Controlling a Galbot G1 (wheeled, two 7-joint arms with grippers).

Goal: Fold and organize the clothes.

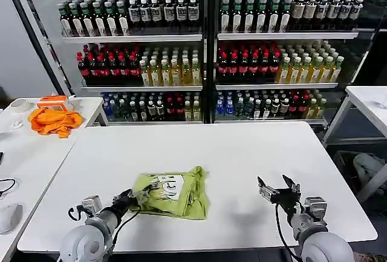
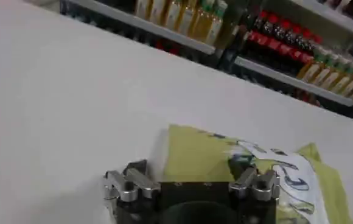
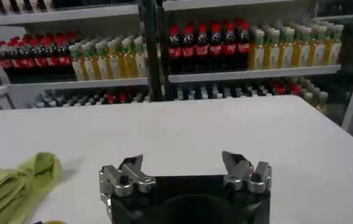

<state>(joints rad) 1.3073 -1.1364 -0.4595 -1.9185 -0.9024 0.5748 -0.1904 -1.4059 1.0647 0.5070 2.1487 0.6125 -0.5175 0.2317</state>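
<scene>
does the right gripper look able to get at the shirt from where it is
Probably yes. The right gripper sits open over bare table, apart from the shirt, with nothing lying between them. The left gripper is at the shirt's far edge.

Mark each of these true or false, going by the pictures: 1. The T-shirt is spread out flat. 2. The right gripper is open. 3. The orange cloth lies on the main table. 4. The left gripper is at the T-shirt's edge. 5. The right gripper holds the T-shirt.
1. False. The T-shirt lies folded into a compact bundle on the white table.
2. True. The right gripper has its fingers spread over bare table.
3. False. The orange cloth lies on the side table to the robot's left.
4. True. The left gripper sits at the T-shirt's left edge.
5. False. It holds nothing, apart from the T-shirt.
</scene>
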